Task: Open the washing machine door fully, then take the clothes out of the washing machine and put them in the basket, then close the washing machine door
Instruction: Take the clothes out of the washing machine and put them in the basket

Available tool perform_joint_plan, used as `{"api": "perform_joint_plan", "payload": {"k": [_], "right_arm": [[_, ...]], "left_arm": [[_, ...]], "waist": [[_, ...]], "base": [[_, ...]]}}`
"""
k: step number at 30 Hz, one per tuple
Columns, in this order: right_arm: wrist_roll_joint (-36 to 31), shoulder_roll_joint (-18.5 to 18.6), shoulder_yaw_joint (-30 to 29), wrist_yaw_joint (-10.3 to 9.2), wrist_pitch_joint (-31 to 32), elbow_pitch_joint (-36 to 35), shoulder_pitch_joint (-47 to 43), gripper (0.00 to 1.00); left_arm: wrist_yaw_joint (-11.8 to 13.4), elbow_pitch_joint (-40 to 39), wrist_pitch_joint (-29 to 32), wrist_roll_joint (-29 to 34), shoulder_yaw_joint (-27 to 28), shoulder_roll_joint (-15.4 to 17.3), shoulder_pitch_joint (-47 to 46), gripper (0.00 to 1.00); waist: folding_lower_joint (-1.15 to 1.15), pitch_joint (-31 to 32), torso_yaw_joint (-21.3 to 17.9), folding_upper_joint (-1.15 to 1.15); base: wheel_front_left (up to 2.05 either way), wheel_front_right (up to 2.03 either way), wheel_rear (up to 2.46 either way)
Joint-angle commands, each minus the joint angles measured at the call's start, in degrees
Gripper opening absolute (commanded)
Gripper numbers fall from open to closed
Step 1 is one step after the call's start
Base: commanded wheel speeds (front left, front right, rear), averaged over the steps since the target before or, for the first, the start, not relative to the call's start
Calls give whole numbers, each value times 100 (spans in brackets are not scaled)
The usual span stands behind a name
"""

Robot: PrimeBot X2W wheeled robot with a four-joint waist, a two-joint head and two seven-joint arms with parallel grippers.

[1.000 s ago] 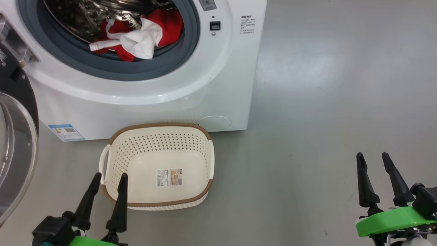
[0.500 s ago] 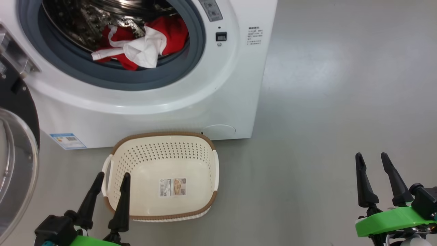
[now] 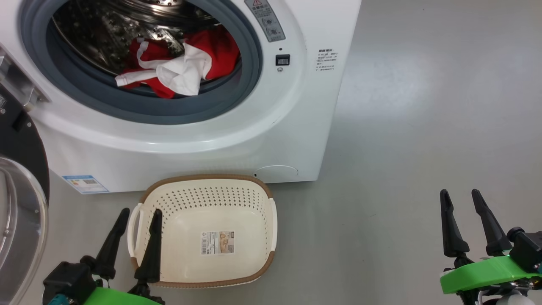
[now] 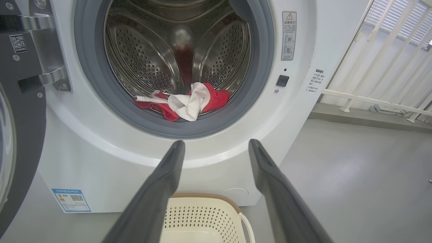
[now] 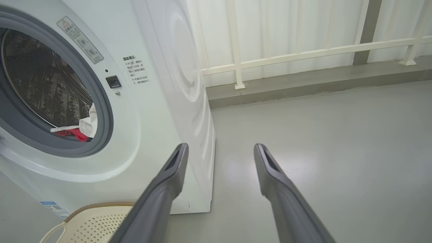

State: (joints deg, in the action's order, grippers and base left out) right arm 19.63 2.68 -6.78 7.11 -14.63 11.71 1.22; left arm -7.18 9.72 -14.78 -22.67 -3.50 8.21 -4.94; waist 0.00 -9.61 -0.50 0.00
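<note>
**Head camera shifts; both grippers idle, laundry in the drum**

Since a second ago the whole head view has slid. Machine and basket sit lower and further right in frame, so the camera has moved, not the things. Both grippers keep their bottom corners.

Head view:
- The white washing machine (image 3: 271, 140) stands on the grey floor (image 3: 402, 127).
- The washing machine door (image 3: 21, 220) is swung out at the left edge, glass bowl showing.
- The clothes (image 3: 182, 72), red with a white panel, lie at the front of the drum mouth, against the grey rubber ring (image 3: 139, 114).
- The basket (image 3: 207, 178) sits on the floor just in front of the machine, with a barcode sticker (image 3: 217, 242) on its bottom.
- The left gripper (image 3: 141, 211) is low left with jaws spread, its tips over the basket's left rim in frame, gripping nothing.
- The right gripper (image 3: 460, 192) is low right with jaws spread, over bare floor and well apart from the basket.

Left wrist view:
- The spread fingers (image 4: 158, 189) point at the open machine.
- The clothes lie at the bottom front of the steel drum (image 4: 148, 60).
- The door's hinge (image 4: 50, 76) is at the left.
- The basket's far rim shows low between the fingers.

Right wrist view:
- The spread fingers point past the machine's right front corner onto the floor.
- A white railing (image 5: 303, 54) runs behind.
- A sliver of the clothes shows in the drum mouth at the left.
- A corner of the basket shows at the bottom left.
</note>
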Motion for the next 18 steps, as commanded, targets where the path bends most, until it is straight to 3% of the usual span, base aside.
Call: {"api": "perform_joint_plan", "payload": {"k": [1, 18], "right_arm": [[1, 37, 115, 37, -37, -144, 84, 100], [5, 34, 154, 37, -37, -141, 186, 100]], "left_arm": [[-31, -103, -22, 52, 213, 92, -158, 100], [-31, 31, -22, 212, 233, 81, -252, 100]], "waist": [[0, -3, 6, 0], [0, -143, -51, 0]], "base": [[0, 0, 0], [0, 0, 0]]}}
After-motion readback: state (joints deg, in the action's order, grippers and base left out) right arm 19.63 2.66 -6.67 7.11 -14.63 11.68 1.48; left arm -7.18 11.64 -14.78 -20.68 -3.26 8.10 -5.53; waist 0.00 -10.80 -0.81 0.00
